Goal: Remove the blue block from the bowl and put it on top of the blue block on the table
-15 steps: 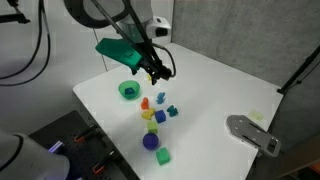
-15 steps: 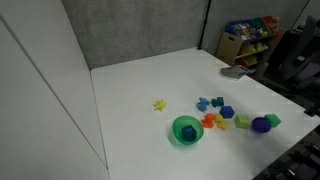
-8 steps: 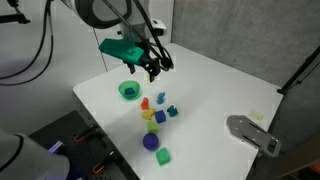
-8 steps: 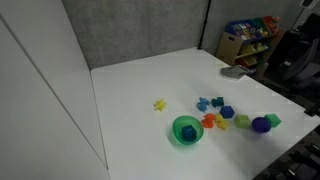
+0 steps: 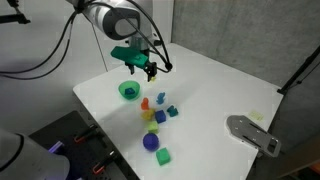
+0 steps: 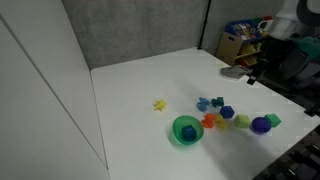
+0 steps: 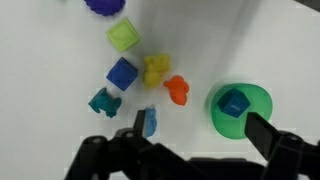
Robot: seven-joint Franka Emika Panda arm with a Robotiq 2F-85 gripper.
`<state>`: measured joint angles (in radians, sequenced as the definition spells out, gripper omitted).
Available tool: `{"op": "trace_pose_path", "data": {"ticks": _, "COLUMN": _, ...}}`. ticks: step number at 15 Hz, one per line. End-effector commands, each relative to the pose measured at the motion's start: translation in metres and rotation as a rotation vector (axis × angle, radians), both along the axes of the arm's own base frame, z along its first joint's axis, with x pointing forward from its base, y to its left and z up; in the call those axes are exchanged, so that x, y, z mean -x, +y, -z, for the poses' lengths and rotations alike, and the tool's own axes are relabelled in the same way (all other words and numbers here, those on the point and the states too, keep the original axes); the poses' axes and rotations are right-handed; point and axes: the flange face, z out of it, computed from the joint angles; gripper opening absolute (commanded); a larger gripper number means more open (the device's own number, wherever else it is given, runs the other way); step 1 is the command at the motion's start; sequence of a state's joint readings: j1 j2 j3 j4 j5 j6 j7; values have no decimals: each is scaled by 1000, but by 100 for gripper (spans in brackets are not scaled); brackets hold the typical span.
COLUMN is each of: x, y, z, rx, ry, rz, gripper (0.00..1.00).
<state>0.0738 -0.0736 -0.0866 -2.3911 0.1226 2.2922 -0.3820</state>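
1. The green bowl (image 5: 129, 91) sits on the white table (image 5: 215, 85), at 1 end of a loose row of toy pieces and a little apart from them.
2. In the bowl lies 1 blue block (image 7: 234, 103), resting on the bottom. It shows clearly in the wrist view and also in an exterior view (image 6: 190, 133).
3. The loose blue block (image 7: 122, 73) stands on the table among the scattered pieces, well apart from the bowl. In the wrist view a light green block (image 7: 123, 37) lies above it and a yellow piece (image 7: 156, 68) is just beside it. An orange piece (image 7: 177, 89) lies between that group and the bowl.
4. A purple ball (image 5: 150, 142) lies near the far end of the row from the bowl.
5. The gripper (image 7: 196, 135) hangs above the table with its fingers spread wide and nothing between them. In the wrist view 1 finger (image 7: 268, 135) shows just beside the bowl's rim.
6. Compared with 1.0 s ago, the arm (image 6: 288, 22) now shows at the upper right of an exterior view where it was only at the far right edge. In the other exterior view the gripper's fingers show in about the same place.
7. The bowl, both blue blocks and the other pieces lie where they lay 1.0 s ago.
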Motion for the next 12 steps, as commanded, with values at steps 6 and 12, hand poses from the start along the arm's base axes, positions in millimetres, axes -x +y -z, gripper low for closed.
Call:
{"op": "trace_pose_path", "data": {"ticks": 6, "x": -57, "y": 88, "z": 91, "rx": -26, "ry": 90, "rz": -112, "gripper": 100}}
{"op": "trace_pose_path", "data": {"ticks": 12, "x": -76, "y": 140, "z": 131, "rx": -56, "ry": 78, "rz": -43, "gripper": 100}}
